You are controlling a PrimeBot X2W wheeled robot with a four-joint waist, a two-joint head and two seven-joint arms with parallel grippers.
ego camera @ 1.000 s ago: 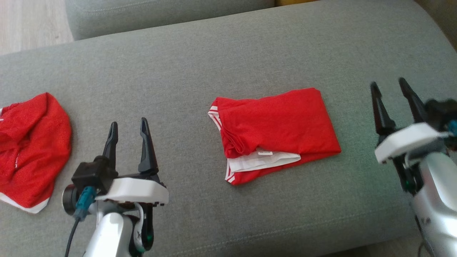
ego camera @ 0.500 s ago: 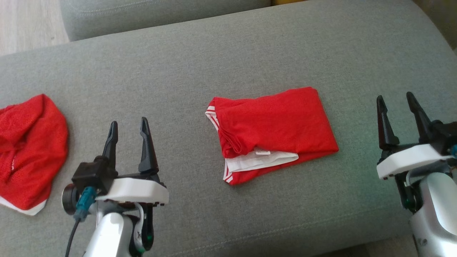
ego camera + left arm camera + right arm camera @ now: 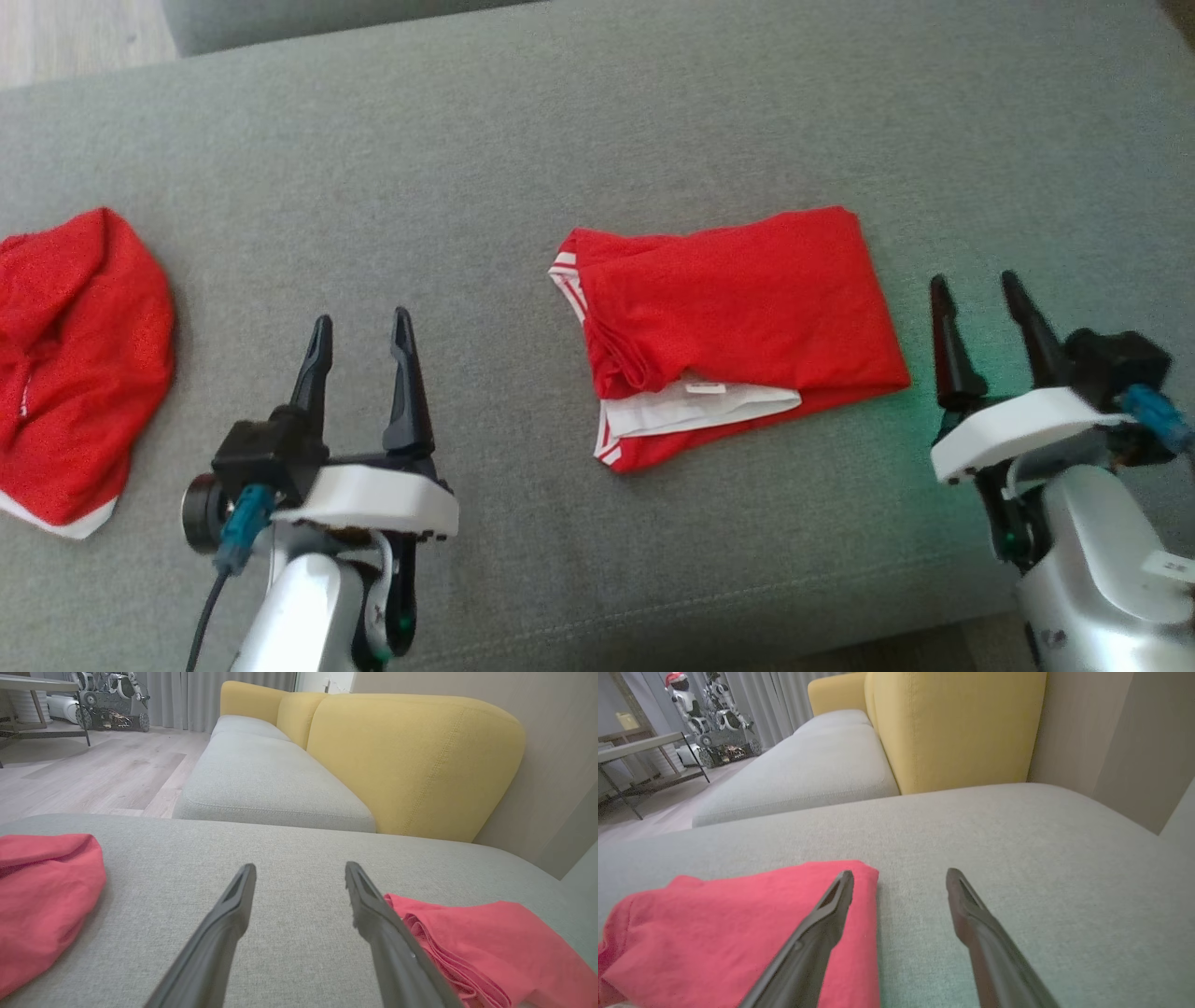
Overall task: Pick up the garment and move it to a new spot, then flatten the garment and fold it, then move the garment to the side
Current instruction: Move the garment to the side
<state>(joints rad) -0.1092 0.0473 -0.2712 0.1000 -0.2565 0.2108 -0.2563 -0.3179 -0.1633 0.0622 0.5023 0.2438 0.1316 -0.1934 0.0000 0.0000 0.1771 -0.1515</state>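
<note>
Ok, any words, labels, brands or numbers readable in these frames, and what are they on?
Nothing can be read.
Tag, white, on the folded garment: too small to read.
Sticker, white, on the right arm: blurred, unreadable.

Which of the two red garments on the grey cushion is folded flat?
The central red garment, a flat rectangle showing white trim; the left garment lies in a crumpled heap.
</note>
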